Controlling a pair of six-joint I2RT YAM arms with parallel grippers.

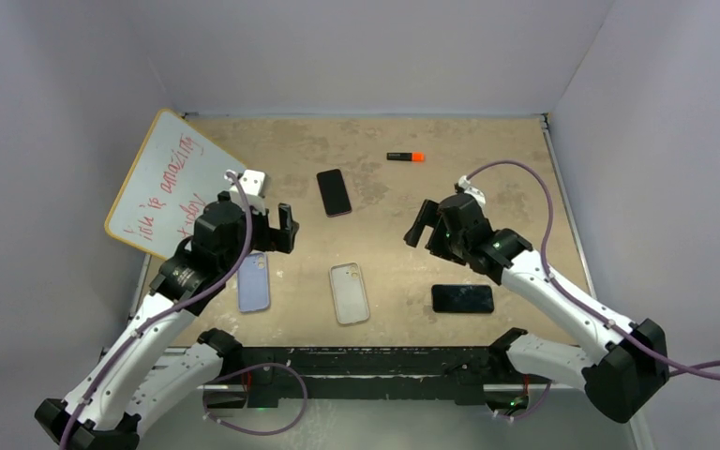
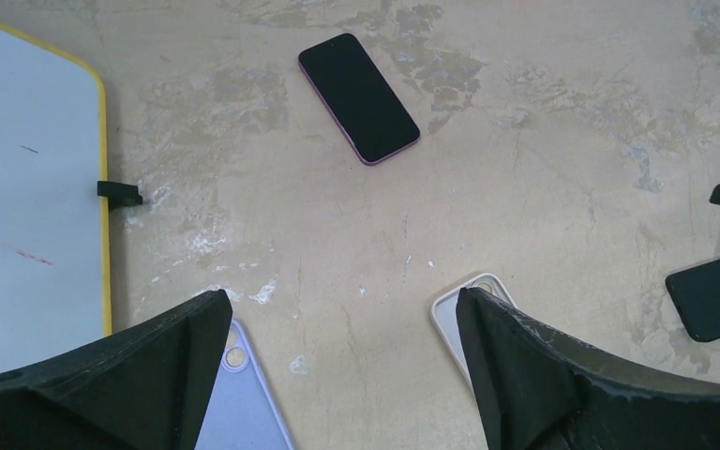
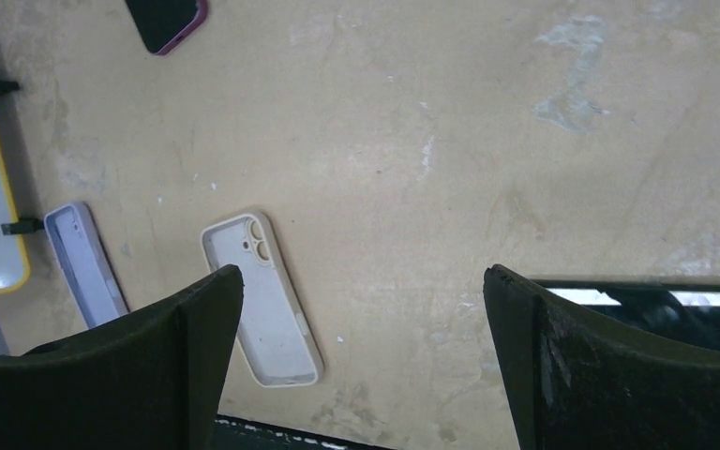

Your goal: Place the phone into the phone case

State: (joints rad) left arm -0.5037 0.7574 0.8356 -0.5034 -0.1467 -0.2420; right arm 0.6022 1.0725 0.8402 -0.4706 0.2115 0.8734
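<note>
A dark phone with a pink edge (image 1: 334,191) lies face up at mid table; it also shows in the left wrist view (image 2: 359,97) and the right wrist view (image 3: 166,21). A second black phone (image 1: 462,298) lies near the front right. A beige case (image 1: 349,292) lies open side up at front centre, also in the right wrist view (image 3: 261,300). A lilac case (image 1: 254,281) lies left of it. My left gripper (image 1: 277,228) is open and empty above the lilac case. My right gripper (image 1: 420,225) is open and empty, above bare table.
A whiteboard with a yellow rim (image 1: 171,182) leans at the left. The white mount on my left gripper shows beside it. An orange-capped marker (image 1: 405,157) lies at the back. Grey walls close in the table on three sides.
</note>
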